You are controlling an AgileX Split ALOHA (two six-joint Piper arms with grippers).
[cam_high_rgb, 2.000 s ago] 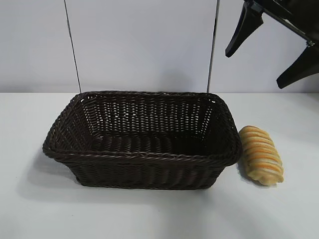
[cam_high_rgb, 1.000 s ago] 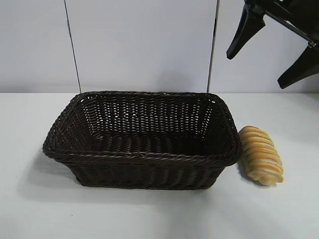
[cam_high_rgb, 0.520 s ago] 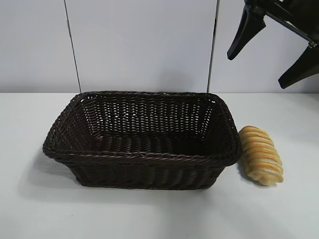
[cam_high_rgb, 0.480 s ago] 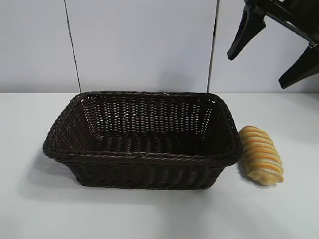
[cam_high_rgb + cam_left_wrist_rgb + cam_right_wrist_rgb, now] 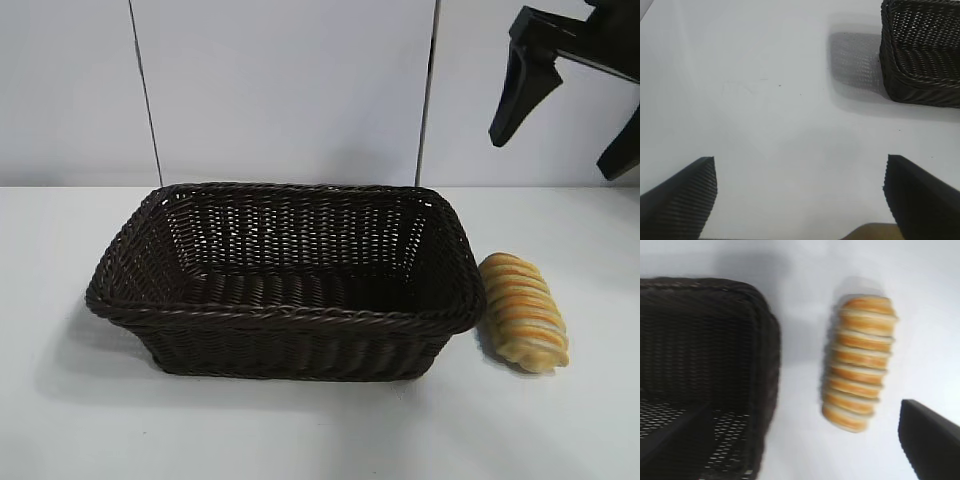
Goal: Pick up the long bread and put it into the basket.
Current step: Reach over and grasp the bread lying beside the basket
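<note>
Long bread (image 5: 524, 311) lies on worktop (image 5: 300, 430), just beside your basket (image 5: 285, 312), outside right wall. Right claw (image 5: 565, 110) hangs high above, fingers spread wide, holding nothing. Left claw (image 5: 800, 195) wide too, over bare worktop.

I see a plain white tabletop (image 5: 300, 430) carrying two things. A large rectangular dark brown woven wicker basket (image 5: 285, 285) sits directly on it, casting a shadow on the surface at its left. Just beside the basket's right end, an elongated golden-yellow bread loaf with orange-brown ridges (image 5: 523, 311) lies flat on the white surface.
</note>
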